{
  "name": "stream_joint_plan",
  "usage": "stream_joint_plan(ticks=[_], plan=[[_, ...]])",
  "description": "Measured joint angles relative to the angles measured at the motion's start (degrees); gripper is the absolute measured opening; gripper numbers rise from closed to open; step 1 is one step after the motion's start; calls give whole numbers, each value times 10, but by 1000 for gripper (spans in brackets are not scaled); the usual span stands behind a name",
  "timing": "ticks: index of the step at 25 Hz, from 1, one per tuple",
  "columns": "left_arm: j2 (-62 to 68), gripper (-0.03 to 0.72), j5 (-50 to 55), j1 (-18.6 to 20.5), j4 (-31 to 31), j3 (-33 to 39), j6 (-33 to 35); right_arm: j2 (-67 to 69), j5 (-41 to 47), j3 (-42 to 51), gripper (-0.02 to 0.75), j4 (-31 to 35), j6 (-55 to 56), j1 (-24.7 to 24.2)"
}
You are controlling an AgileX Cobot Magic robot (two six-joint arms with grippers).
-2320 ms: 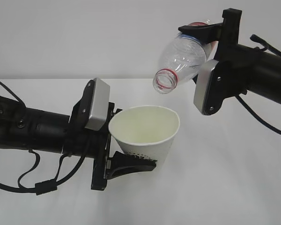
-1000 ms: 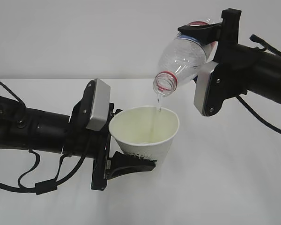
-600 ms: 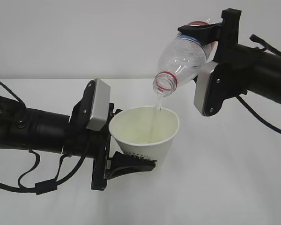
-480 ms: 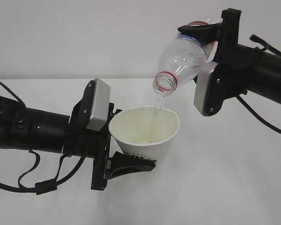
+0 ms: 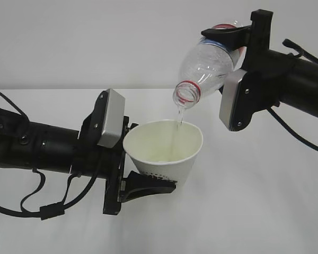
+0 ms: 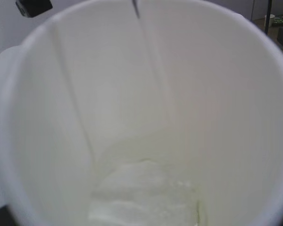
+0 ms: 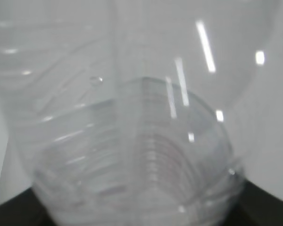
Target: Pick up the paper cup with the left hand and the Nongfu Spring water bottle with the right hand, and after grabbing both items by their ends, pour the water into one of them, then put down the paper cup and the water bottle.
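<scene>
- While the right hand (image 5: 234, 39) clamps the Nongfu Spring water bottle (image 5: 206, 66) tilted neck-down, its mouth sits just above the paper cup (image 5: 164, 152); water (image 5: 177, 117) streams inside
- the left hand (image 5: 148, 182) grips the cup's base, upright; levelling the bottle looks next

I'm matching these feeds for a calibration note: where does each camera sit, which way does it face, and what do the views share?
Exterior: high above the table, facing both arms; left gripper holds the paper cup, right gripper tips the bottle.
Left wrist: looks into the cup; hardly any robot visible.
Right wrist: pressed against the bottle's clear wall; dark jaw edges below.
Shared: exterior and left wrist both show the water stream.
</scene>
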Motion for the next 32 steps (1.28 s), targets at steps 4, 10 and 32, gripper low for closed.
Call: stream_joint_plan(ticks=[4, 10, 32], plan=[[0, 498, 0, 0, 0, 0, 0, 0, 0, 0, 479, 0, 0, 0], [0, 498, 1, -12, 0, 0, 0, 0, 0, 0, 479, 0, 0, 0], [0, 498, 6, -15, 0, 0, 0, 0, 0, 0, 479, 0, -2, 0]])
